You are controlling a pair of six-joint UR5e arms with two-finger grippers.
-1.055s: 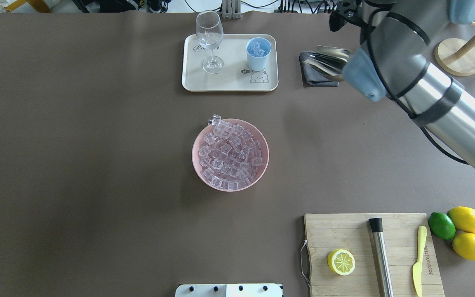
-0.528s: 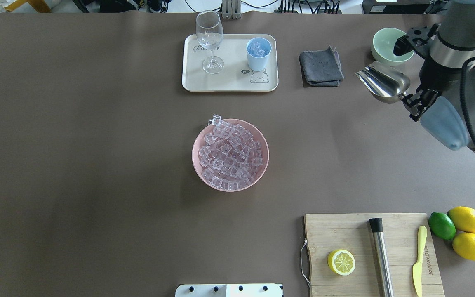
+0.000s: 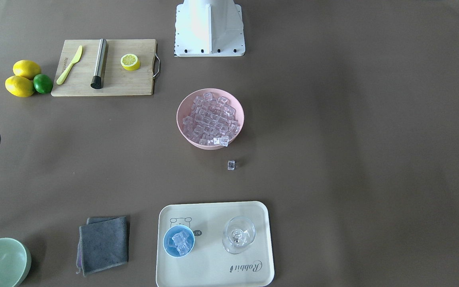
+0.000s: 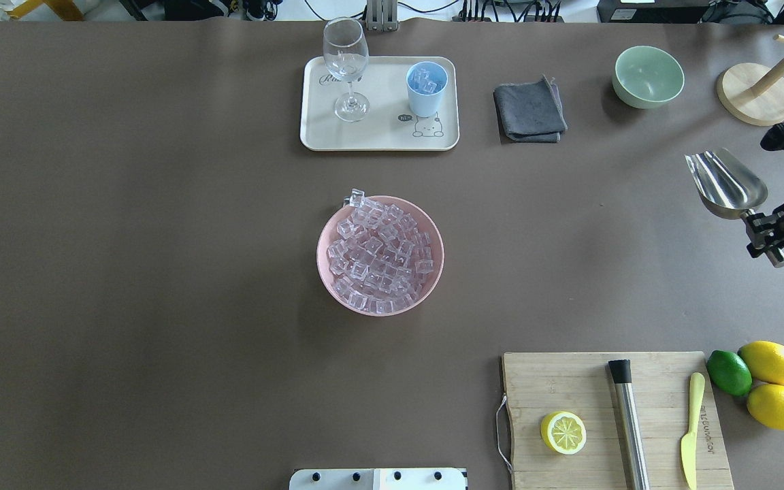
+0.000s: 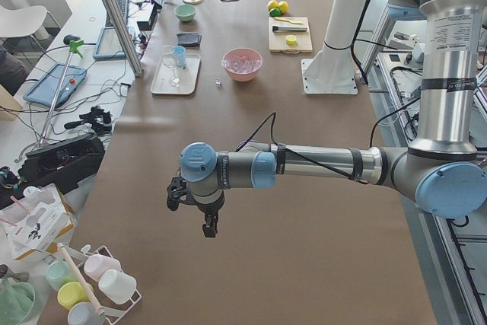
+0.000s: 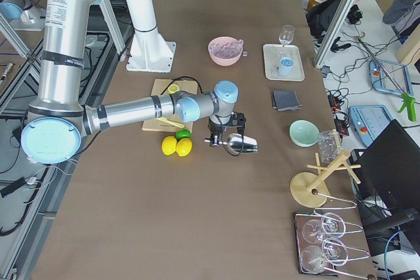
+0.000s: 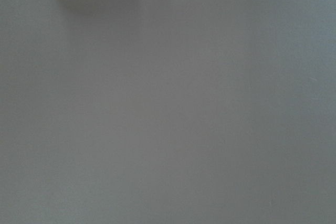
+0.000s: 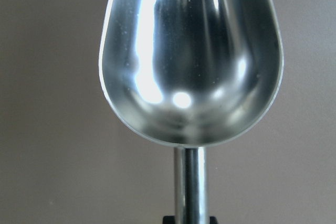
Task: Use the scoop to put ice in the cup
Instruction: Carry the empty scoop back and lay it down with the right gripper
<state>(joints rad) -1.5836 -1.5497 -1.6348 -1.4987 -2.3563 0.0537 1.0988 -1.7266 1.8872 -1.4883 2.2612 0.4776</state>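
Ice [image 4: 380, 255] fills a pink bowl [image 4: 322, 248] at the middle of the brown table [image 4: 160, 272], with one cube perched on the bowl's far rim and a stray cube [image 3: 231, 165] lying on the table just beyond it, toward the tray [image 4: 378, 136]. More cubes sit inside the light-blue cup [image 4: 427, 88], which stands upright on the tray beside a clear wine glass [image 4: 346, 61]. The scoop [image 4: 725, 180] is well apart from both, out at the robot's right edge of the table between the green bowl [image 4: 647, 75] and the lemons [image 4: 771, 362]. Its trough points toward the far side, and the wrist camera shows only polished metal inside it. The right gripper [image 4: 765, 233] has its jaws closed tight on the scoop's short handle. A folded grey cloth [image 4: 529, 109] lies between the tray and the green bowl, and a wooden cutting board [image 4: 569, 381] with a halved lemon sits at the near right. The left gripper [image 5: 196, 205] hangs over bare table far off to the robot's left, seen only from the side camera; whether its jaws are apart or together cannot be told.
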